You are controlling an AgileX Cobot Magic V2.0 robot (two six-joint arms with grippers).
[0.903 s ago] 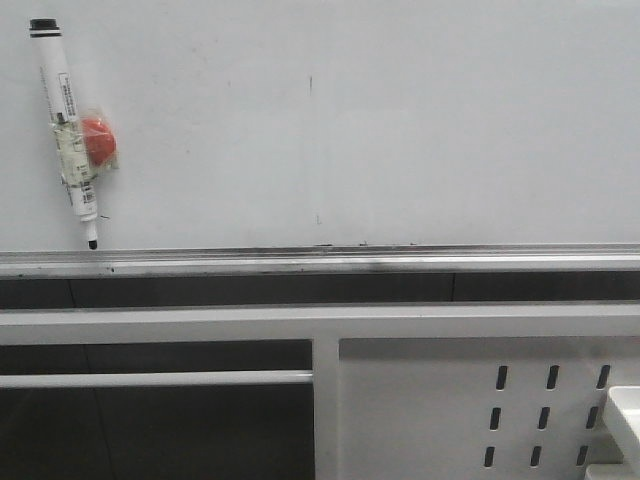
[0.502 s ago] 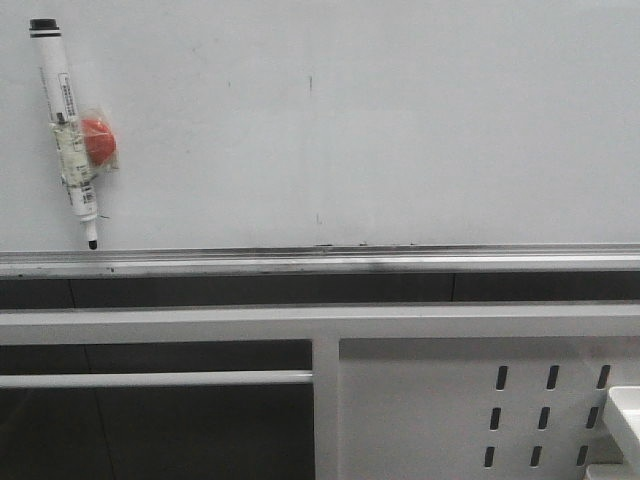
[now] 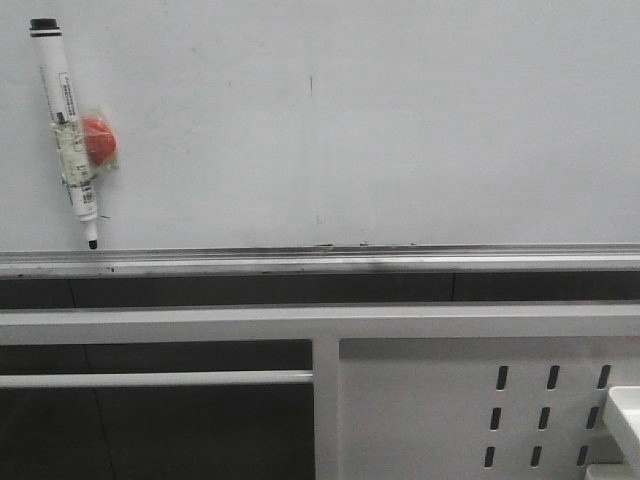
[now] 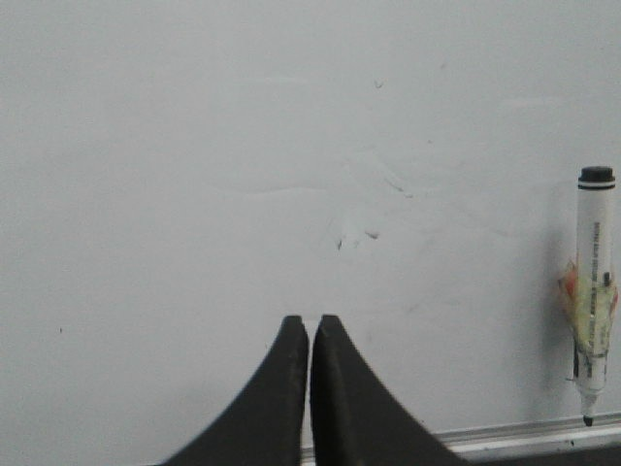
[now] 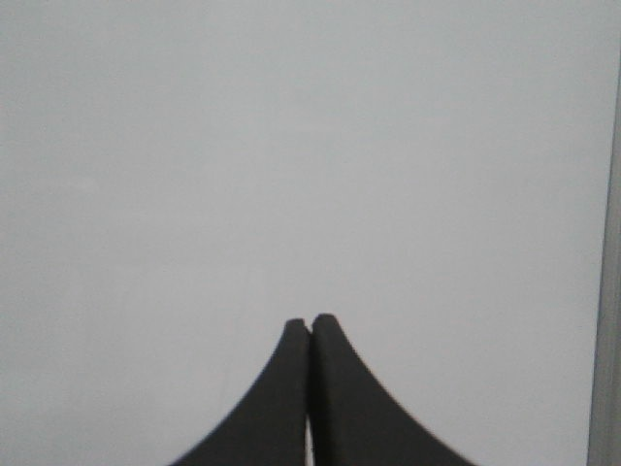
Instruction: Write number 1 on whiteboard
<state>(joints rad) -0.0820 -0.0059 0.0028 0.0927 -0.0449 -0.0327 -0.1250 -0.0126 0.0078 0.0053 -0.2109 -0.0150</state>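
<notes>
Marker on whiteboard

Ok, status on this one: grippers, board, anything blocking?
Left gripper shut, empty. Right gripper shut, empty. Whiteboard unmarked, no 1 yet; marker stuck to it, untouched. Nothing blocking.

A marker pen is hanging tip down, a red magnet taped at its side, off to one side of the left gripper's closed fingertips, while a slotted white metal panel is standing below.
</notes>
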